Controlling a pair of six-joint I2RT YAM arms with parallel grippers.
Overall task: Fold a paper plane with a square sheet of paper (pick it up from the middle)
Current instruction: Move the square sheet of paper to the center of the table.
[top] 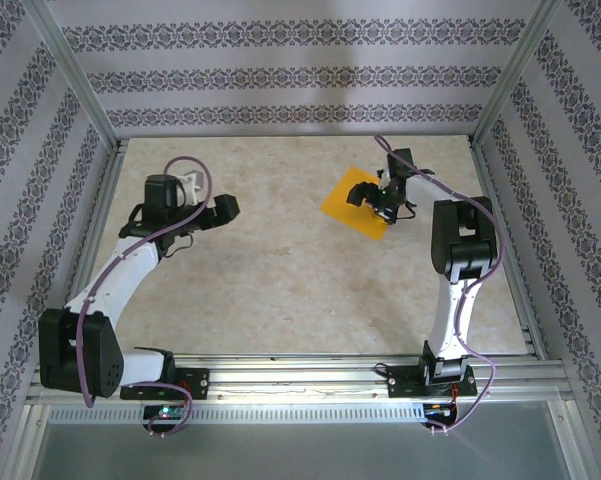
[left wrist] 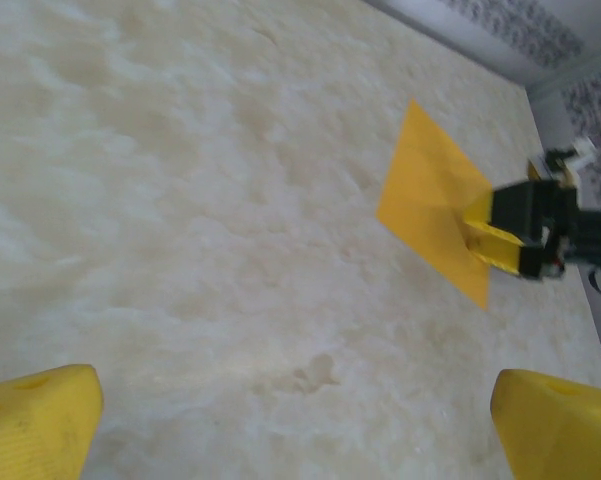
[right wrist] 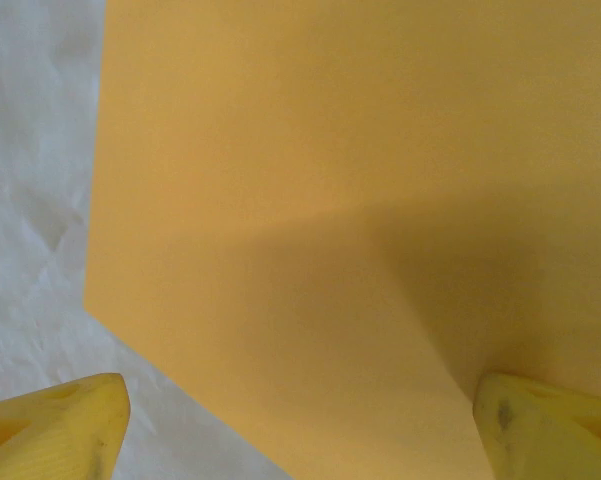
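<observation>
The square sheet of paper (top: 352, 202) lies flat and bright orange on the table at the back right, one corner pointing toward the arms. My right gripper (top: 380, 205) hangs low over its right part, open. In the right wrist view the sheet (right wrist: 330, 180) spreads under the gripper (right wrist: 300, 430); one yellow fingertip (right wrist: 545, 425) is over the paper, the other (right wrist: 55, 430) over bare table. Whether the fingertip touches the paper I cannot tell. My left gripper (top: 230, 208) stands open at the middle left, away from the sheet (left wrist: 430, 195), with nothing between its fingers (left wrist: 35, 425).
The tabletop (top: 300, 290) is pale beige stone pattern. Aluminium rails (top: 300, 362) frame it, and patterned walls (top: 280, 70) close in the back and sides. The left wrist view catches the right gripper (left wrist: 505, 240) at the sheet's far edge.
</observation>
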